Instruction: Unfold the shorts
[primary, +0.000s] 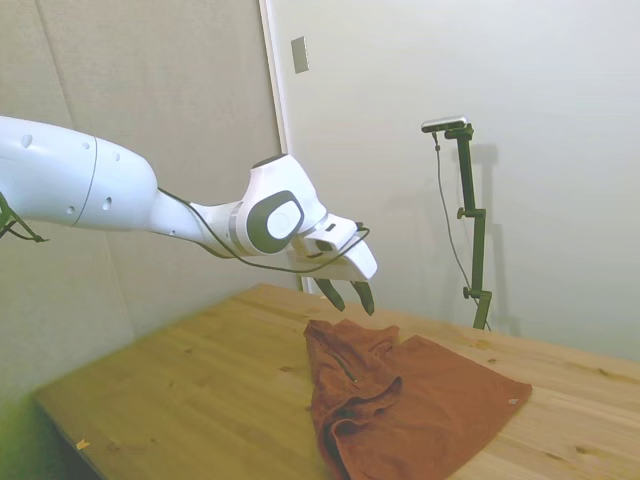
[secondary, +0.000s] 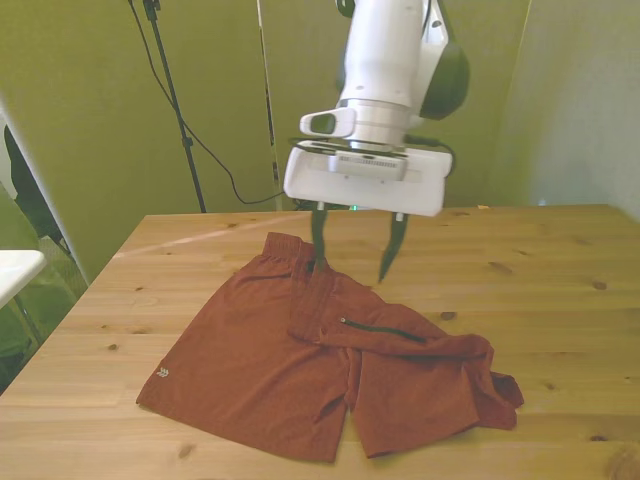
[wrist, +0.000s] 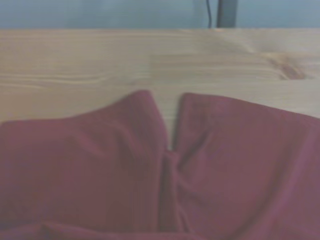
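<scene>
The shorts (secondary: 300, 370) are lying on the wooden counter (secondary: 560, 280), near the front view's middle. The leg on the front view's left is spreading flat, while the leg on the front view's right is sitting folded over, its waistband part flopping down across the cloth and bunching toward the front view's right edge. A thin dark pocket zip (secondary: 380, 328) is showing on that folded flap.

The pincer (secondary: 355, 258) is hanging just above the waist end of the garment, its 2 dark fingers standing apart with nothing between them. In the side view the pincer (primary: 347, 296) is hovering clear of the cloth, not touching it.

The wrist view is showing the 2 cloth edges (wrist: 170, 125) meeting at a narrow gap, with bare counter beyond.

The cloth is looking soft, thin and light, so it will likely drape and sag when lifted and may drag the layer under it along. A sensible hold seems to be the edge of the folded flap near the zip, pinching only the top layer, then peeling it toward the front view's right.
</scene>
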